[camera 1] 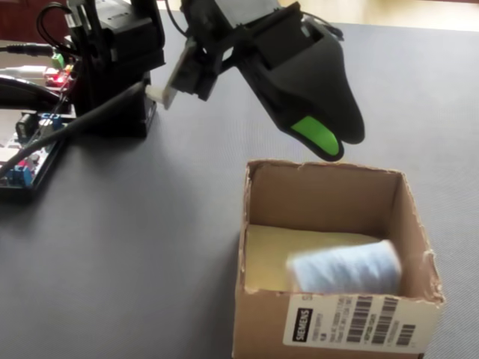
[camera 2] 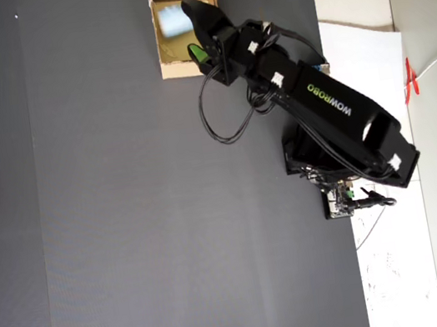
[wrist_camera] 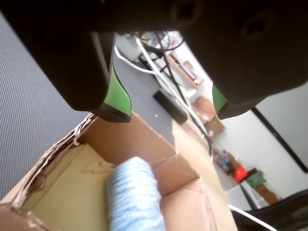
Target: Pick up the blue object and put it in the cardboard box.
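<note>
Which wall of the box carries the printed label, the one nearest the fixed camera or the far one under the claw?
The near wall of the cardboard box: it bears the white barcode label; the far wall is bare.

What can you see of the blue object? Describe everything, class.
The blue object is a small pale-blue oblong bundle with a soft, finely striped look. It lies on its side on the yellowish floor of the cardboard box, near the labelled wall. The open claw hangs above without touching it.

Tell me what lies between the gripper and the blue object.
Nothing: in the wrist view the gripper hangs open above the blue object, which lies inside the cardboard box, with only open air between. The fixed view agrees.
</note>
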`<act>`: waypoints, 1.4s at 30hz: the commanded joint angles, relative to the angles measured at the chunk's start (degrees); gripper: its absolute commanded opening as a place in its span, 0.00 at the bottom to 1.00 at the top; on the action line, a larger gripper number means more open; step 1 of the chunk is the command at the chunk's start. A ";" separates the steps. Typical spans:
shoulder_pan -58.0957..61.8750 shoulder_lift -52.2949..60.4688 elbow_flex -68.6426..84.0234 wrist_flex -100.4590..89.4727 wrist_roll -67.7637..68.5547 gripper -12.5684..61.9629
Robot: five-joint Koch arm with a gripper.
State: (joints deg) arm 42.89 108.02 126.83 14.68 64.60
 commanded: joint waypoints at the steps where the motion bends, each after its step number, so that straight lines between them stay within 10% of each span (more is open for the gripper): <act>1: 0.18 0.53 -3.78 -2.29 -0.53 0.62; 16: -14.85 17.75 17.75 -25.49 32.78 0.62; 42: -40.25 27.69 46.05 -17.40 35.51 0.63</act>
State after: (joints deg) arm 3.25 130.61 173.32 -2.29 98.17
